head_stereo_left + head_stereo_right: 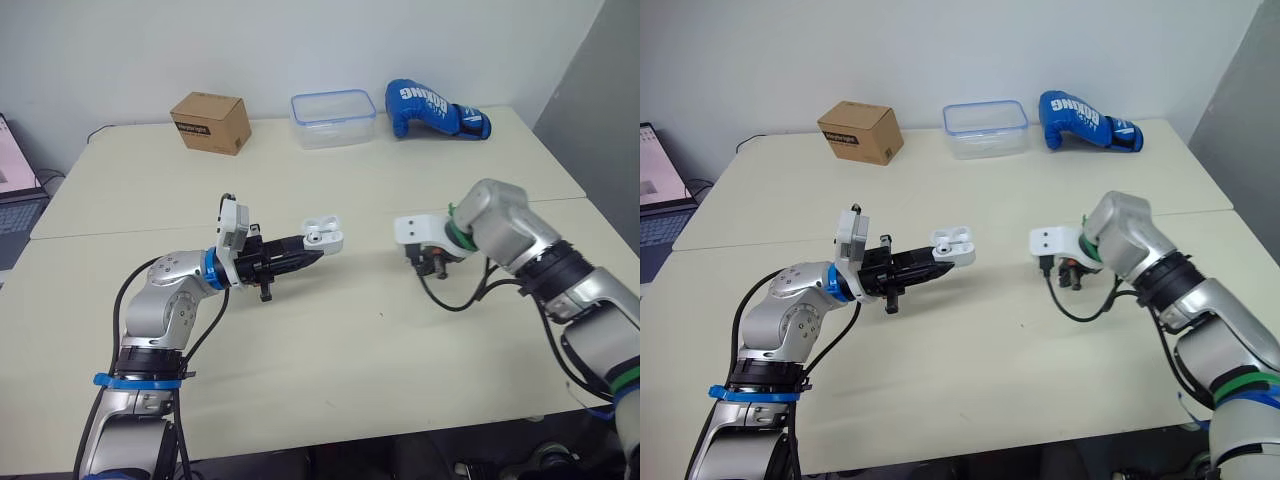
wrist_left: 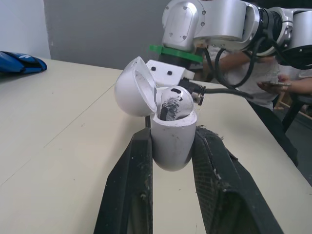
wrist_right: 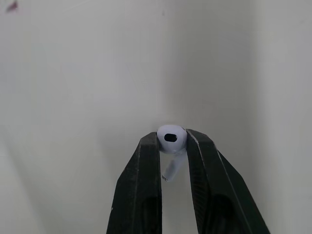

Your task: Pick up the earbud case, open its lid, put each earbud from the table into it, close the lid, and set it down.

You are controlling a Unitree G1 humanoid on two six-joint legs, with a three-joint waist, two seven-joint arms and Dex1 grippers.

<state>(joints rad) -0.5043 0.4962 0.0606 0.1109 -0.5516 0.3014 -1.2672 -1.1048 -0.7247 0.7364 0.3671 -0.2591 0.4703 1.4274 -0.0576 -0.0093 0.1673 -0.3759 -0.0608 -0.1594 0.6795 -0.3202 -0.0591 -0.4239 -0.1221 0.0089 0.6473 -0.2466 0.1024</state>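
Pale and cream-coloured, the table (image 1: 330, 360) stretches back to a light wall. Along its far edge stand a brown cardboard box (image 1: 210, 122), a clear plastic container (image 1: 333, 118) with a blue rim and a blue boxing glove (image 1: 432, 108), set side by side with gaps between them. A laptop (image 1: 15, 190) shows at the left margin. Near the middle of the table, the left end effector (image 2: 174, 139) holds the white earbud case (image 1: 324, 236) above the surface, its two black fingers pressed against the case's opposite sides and gripping the lower body. The case's lid (image 2: 134, 87) is swung open and leans back on its hinge. One earbud (image 2: 175, 101) already sits in the case, its rounded head rising above the rim. To the right of the case, with a stretch of bare table between them, the right arm bends inward and downward. The right end effector (image 3: 172, 140) is narrowed on the second earbud (image 3: 171, 137), pinching its bulbous head between the fingertips with the dark mesh opening facing the wrist camera and the short stem hanging down between the fingers. Behind that earbud lies plain pale surface, and whether the stem touches the table cannot be told.
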